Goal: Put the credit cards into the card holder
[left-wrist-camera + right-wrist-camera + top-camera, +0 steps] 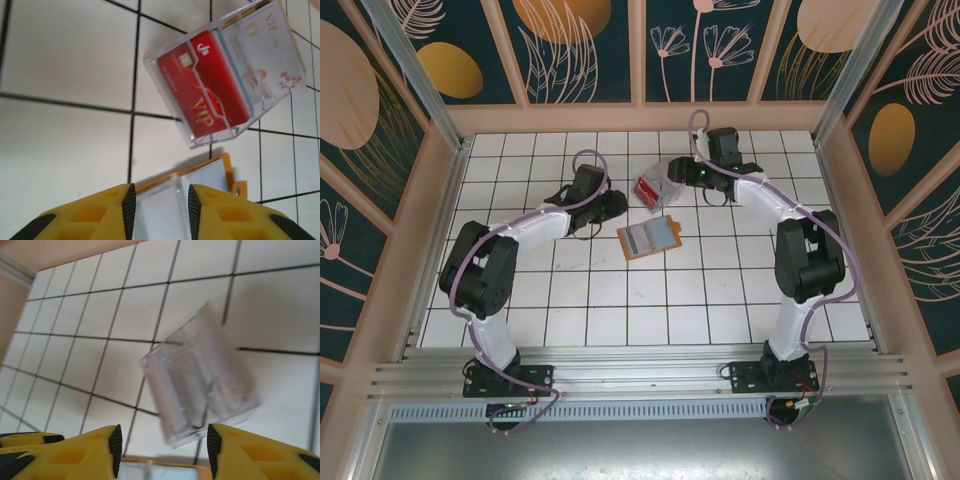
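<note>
Credit cards point(200, 90) in clear box point(220, 137) — left hand point(160, 200) half-open over card holder point(205, 177)

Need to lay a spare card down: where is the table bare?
The table is bare between the card holder and the arm bases, and in its far left corner. Crowded: around the clear box, between left end effector and right end effector.
</note>
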